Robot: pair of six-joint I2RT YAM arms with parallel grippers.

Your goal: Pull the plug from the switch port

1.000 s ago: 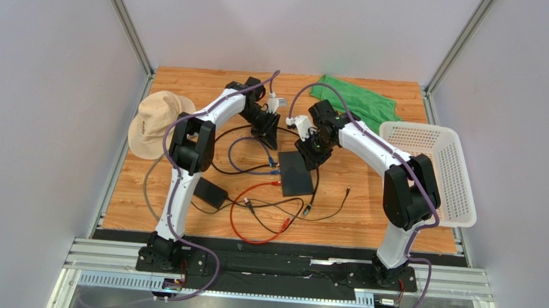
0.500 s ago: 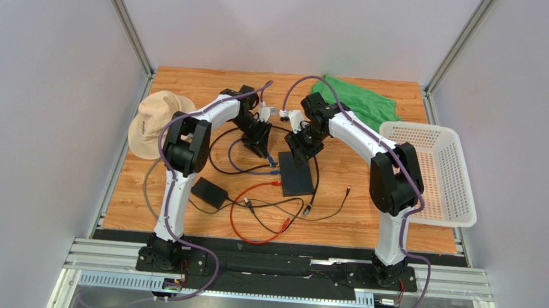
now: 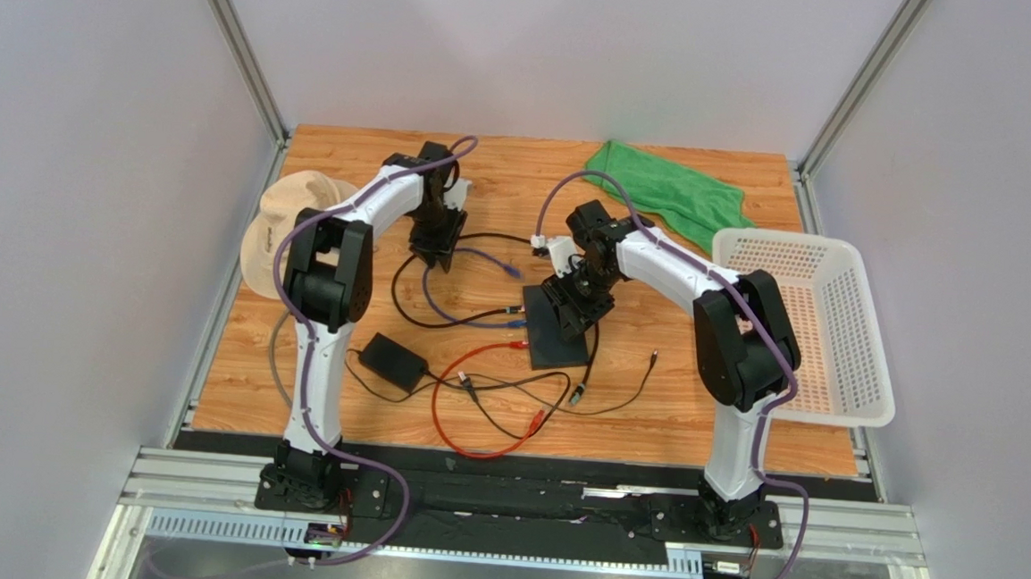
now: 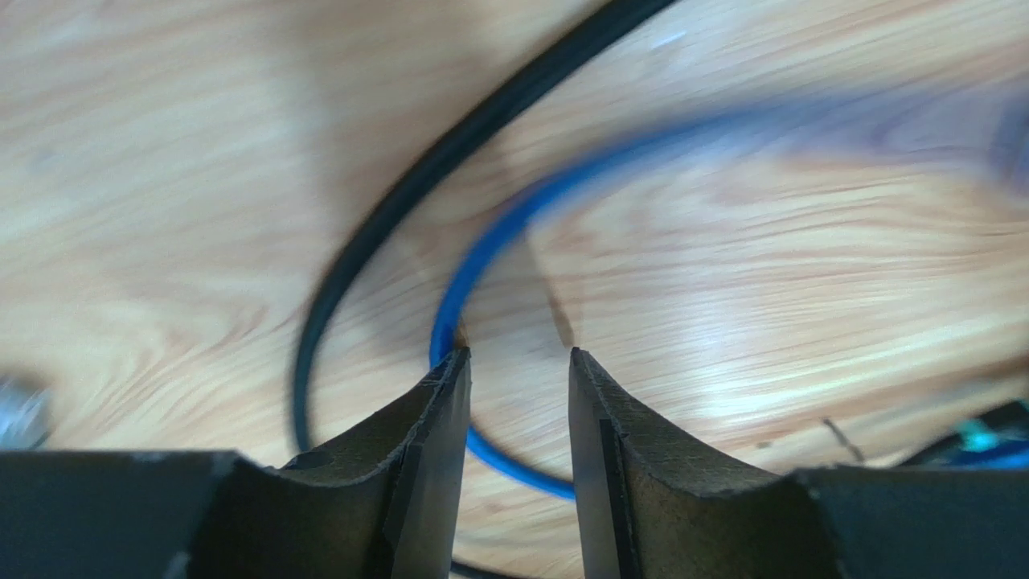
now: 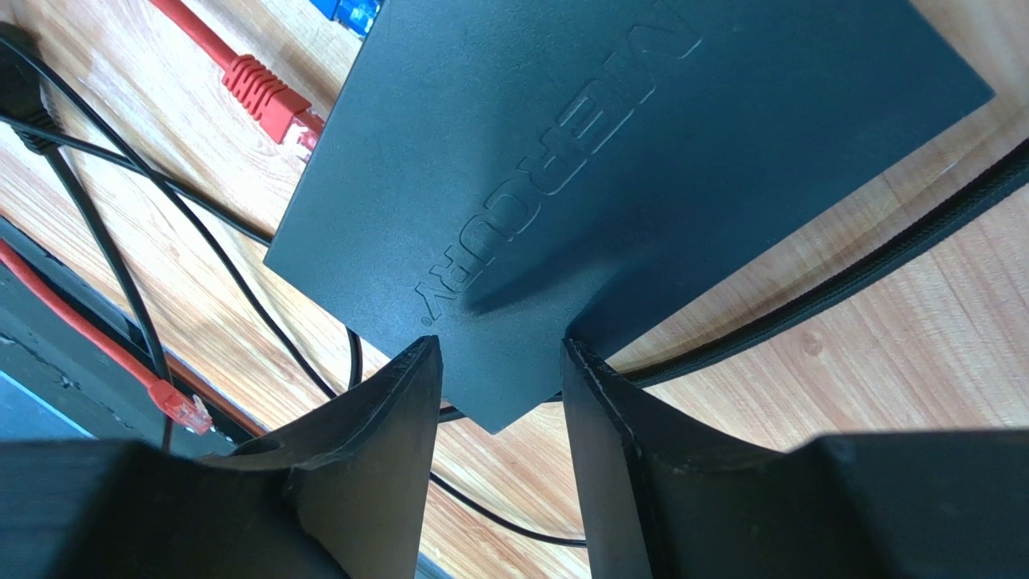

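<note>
The flat black switch box (image 3: 556, 332) lies mid-table and fills the right wrist view (image 5: 628, 157). A blue plug (image 5: 350, 12) and a red plug (image 5: 275, 103) sit at its left edge; I cannot tell whether either is seated in a port. My right gripper (image 3: 569, 297) (image 5: 498, 352) is open just above the box's near corner, holding nothing. My left gripper (image 3: 432, 248) (image 4: 517, 358) is open low over the wood, left of the box. The blue cable (image 4: 483, 259) runs under its fingers, not gripped.
A black adapter brick (image 3: 392, 360) lies front left among black cables, with a red cable loop (image 3: 453, 413) beside it. A tan hat (image 3: 283, 228) is at the left edge, a green cloth (image 3: 668, 192) at the back and a white basket (image 3: 815, 321) at the right.
My left gripper has swung left and away from the switch box. My right gripper has come forward and down to just above the box's near corner.
</note>
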